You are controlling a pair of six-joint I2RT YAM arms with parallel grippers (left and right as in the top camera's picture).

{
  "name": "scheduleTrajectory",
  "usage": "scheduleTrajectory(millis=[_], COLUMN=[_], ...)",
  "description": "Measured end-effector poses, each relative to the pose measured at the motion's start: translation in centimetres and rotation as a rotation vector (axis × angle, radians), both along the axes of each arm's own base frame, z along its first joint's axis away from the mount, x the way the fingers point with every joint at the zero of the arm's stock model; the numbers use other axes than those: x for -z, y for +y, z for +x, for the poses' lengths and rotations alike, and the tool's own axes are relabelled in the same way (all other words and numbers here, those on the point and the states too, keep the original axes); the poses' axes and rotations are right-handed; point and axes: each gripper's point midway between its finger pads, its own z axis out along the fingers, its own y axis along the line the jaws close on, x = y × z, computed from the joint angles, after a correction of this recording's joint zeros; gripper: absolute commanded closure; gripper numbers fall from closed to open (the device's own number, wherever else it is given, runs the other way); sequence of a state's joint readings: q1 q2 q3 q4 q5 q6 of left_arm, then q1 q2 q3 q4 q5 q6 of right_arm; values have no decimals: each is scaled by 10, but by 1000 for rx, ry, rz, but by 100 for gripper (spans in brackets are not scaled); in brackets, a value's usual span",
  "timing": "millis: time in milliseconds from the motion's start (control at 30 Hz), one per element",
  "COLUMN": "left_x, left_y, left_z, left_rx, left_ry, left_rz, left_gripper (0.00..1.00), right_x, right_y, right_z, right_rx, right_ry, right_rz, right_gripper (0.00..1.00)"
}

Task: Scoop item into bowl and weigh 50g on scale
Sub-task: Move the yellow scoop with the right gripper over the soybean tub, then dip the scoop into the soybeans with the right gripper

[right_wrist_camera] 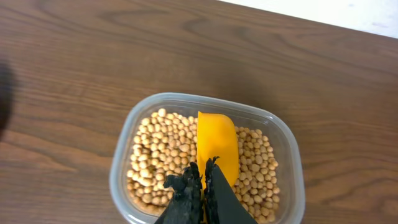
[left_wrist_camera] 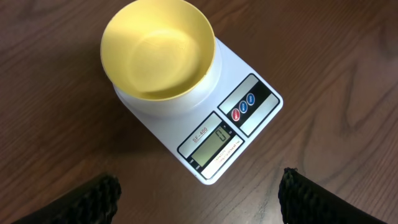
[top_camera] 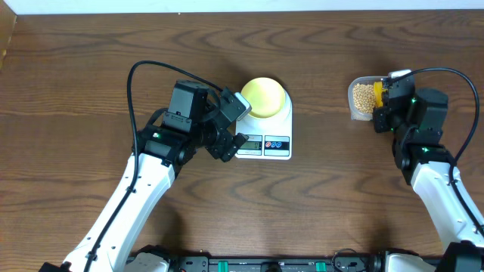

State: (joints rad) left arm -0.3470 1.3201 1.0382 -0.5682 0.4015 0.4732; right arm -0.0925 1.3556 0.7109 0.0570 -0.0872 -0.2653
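Note:
The pale yellow-green bowl [top_camera: 265,97] [left_wrist_camera: 158,50] stands empty on the white scale [top_camera: 281,125] [left_wrist_camera: 249,106], whose display and three buttons face the near edge. Just left of the scale's front corner, my left gripper [top_camera: 236,125] [left_wrist_camera: 199,193] hangs open over bare table with nothing between its fingers. The beans [top_camera: 363,94] [right_wrist_camera: 161,149] fill a clear plastic tub [top_camera: 355,112] [right_wrist_camera: 205,99] at the right. My right gripper [top_camera: 382,102] [right_wrist_camera: 204,171] is over the tub, shut on the handle of a bright yellow scoop [right_wrist_camera: 217,146] lying on the beans.
The brown wooden table's far edge [top_camera: 242,15] runs along the top. A black cable [top_camera: 144,72] loops over the left arm. A stretch of bare wood lies between the scale and the tub.

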Motion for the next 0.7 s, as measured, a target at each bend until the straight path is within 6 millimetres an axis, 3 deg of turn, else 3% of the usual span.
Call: scheduleTrajectory(millis=[333,700], left_x=[0,0], left_y=[0,0], left_z=[0,0], left_rx=[0,0], left_ry=[0,0], left_rz=[0,0], left_gripper=[16,16], right_x=[1,19], right_y=[-15,-10], right_z=[0,-13], right_rx=[52,45], right_ry=[6,98], right_rz=[-78,-36], right_gripper=[99,99])
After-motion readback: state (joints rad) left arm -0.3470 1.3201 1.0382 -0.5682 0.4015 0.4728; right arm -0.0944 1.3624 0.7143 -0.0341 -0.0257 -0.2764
